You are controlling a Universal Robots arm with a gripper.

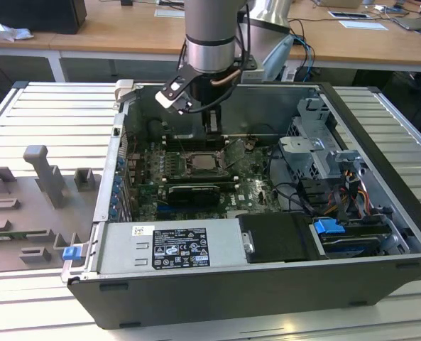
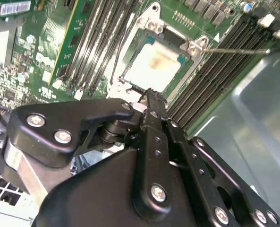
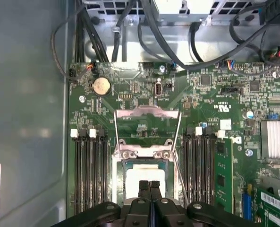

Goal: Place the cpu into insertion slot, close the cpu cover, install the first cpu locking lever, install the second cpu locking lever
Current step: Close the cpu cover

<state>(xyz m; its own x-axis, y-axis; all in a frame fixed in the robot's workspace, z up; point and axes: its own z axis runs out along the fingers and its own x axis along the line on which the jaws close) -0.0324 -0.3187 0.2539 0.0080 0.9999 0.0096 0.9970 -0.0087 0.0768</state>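
At the exterior view's left, grey fixtures (image 1: 47, 185) sat on the ribbed surface (image 1: 25, 312). Inside the case (image 1: 380, 142), the cpu (image 3: 144, 175) lay seated in the slot (image 3: 120, 170), cover (image 3: 147, 112) flipped open off it. Just above, the hand (image 3: 149, 185) hung clenched, fingers (image 3: 144, 188) pressed together, grasping nothing. Cables (image 1: 359, 195) crowded the case's end at that view's right.

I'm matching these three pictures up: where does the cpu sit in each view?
Exterior view: the cpu lies in the insertion slot, under the end effector.
Second wrist view: pale square just beyond the end effector.
First wrist view: pale square, partly behind the end effector.
Shared landmark: the black memory slots flanking the insertion slot.
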